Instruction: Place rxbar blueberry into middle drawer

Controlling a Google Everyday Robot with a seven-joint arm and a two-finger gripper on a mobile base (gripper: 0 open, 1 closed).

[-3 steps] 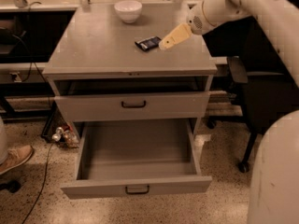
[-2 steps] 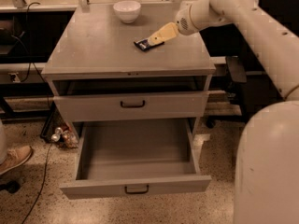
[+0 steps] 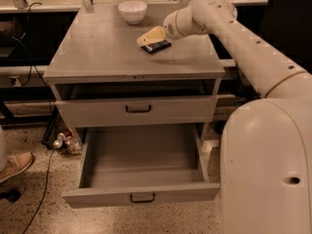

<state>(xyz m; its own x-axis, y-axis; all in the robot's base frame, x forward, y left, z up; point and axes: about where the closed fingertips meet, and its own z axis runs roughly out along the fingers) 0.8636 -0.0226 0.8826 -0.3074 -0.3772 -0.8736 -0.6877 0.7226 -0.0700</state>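
The rxbar blueberry [image 3: 158,46], a small dark flat bar, lies on the grey cabinet top [image 3: 102,48], right of centre. My gripper [image 3: 147,37] reaches in from the right and sits directly over the bar's left end, a little above it. The bar still rests on the top. The middle drawer [image 3: 141,197] is the lower handled front. It is pulled wide open toward me and its inside shows nothing in it. The upper drawer front [image 3: 139,109] is closed.
A white bowl [image 3: 132,10] stands at the back of the cabinet top, left of my gripper. My arm [image 3: 243,43] crosses the top's right side and my body [image 3: 265,169] fills the lower right. A shoe [image 3: 14,165], a cable and small floor clutter [image 3: 63,141] lie at the left.
My gripper has moved left from beside the bar's right end to over the bar. The bar, bowl and drawers have not moved.
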